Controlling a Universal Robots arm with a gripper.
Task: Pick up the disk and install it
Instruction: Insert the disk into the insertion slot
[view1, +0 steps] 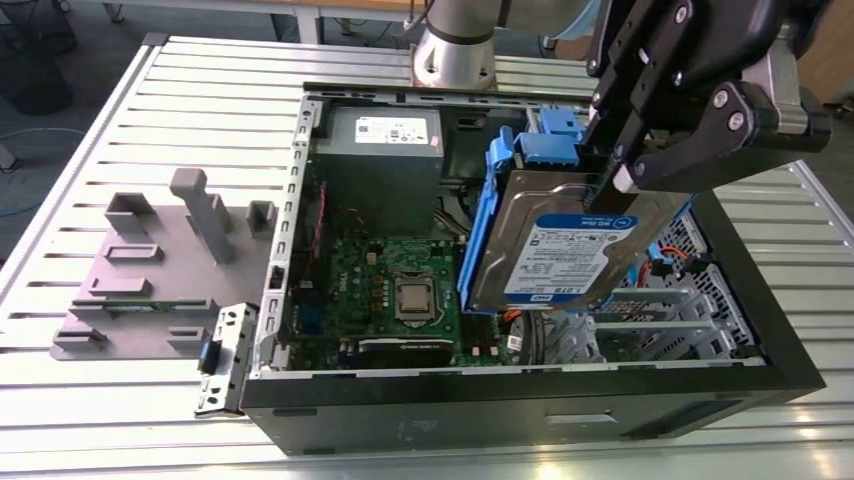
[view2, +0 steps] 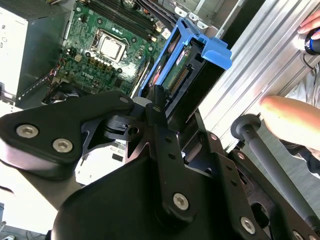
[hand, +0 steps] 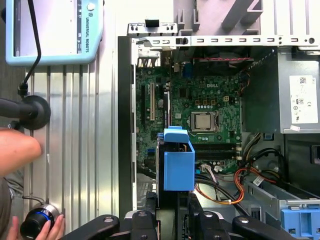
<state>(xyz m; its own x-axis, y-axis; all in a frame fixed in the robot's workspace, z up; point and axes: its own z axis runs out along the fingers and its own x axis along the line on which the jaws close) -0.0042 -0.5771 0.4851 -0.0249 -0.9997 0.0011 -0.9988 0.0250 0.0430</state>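
Observation:
The disk (view1: 567, 250), a silver drive with a blue-and-white label in a blue carrier, hangs on edge and tilted over the open computer case (view1: 534, 405). My gripper (view1: 611, 200) is shut on its upper end, coming down from the exterior view's upper right. The second wrist view has the black fingers (view2: 159, 102) clamped on the drive, with the carrier's blue end tab (view2: 216, 50) pointing away from them. In the first wrist view the blue carrier (hand: 178, 165) sits over the motherboard (hand: 200, 110), beside the case's side wall.
Inside the case are a grey power supply (view1: 384, 135) and a blue drive bay part (view1: 554, 150). A grey fixture (view1: 160, 270) lies on the slatted table at the exterior view's left. A person's hand (hand: 17, 150) and a teach pendant (hand: 55, 30) are beside the case.

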